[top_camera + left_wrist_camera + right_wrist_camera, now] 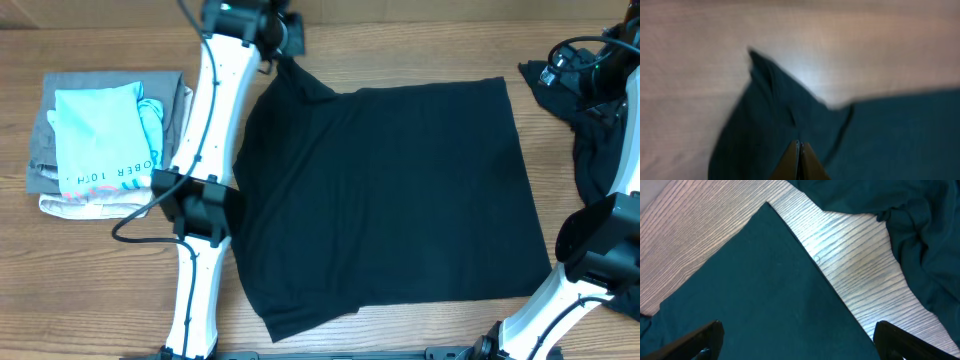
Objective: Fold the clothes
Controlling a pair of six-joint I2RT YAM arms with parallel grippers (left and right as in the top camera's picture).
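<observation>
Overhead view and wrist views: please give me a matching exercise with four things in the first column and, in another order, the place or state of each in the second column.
Things:
1. T-shirt
2. light-blue shirt
3. left gripper
4. right gripper

Places or states:
A. open, above the T-shirt
B. on top of the folded pile at the left of the table
C. spread flat in the middle of the table
D. shut, above the T-shirt

Right pairs: 1-C, 2-B, 3-D, 4-A.
</observation>
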